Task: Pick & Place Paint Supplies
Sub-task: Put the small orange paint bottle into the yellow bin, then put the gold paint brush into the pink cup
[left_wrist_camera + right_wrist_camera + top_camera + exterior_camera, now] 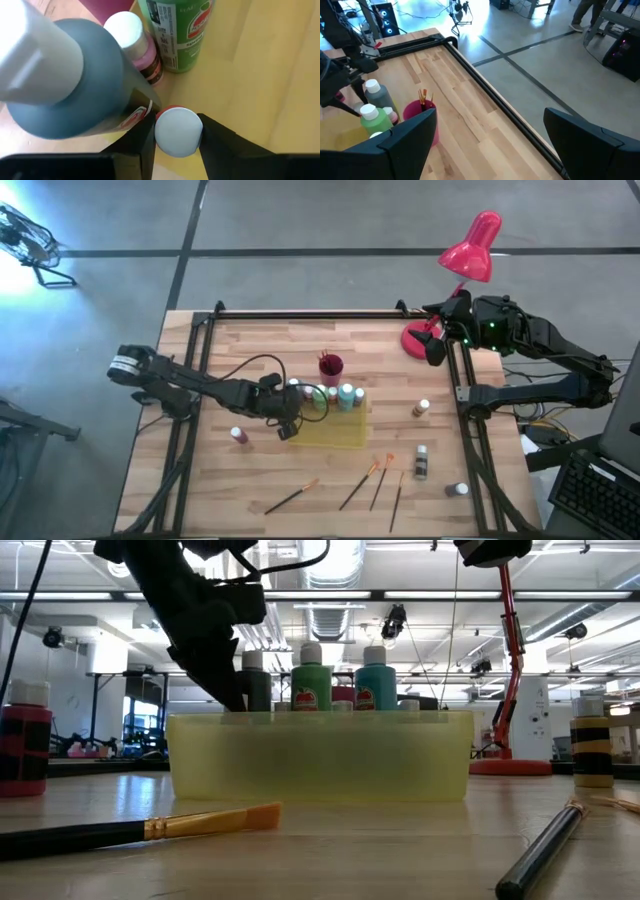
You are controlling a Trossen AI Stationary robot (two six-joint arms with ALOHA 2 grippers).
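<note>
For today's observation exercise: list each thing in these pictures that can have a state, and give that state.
Left gripper: over the yellow tray, opening around a white-capped bottle.
Right gripper: open, empty, waiting at the table's far right edge beside the red lamp.
Green bottle: upright in the tray, capped.
Teal bottle: upright in the tray, capped.
Magenta cup: upright, holding brushes.
Loose brushes: lying flat on the table.
</note>
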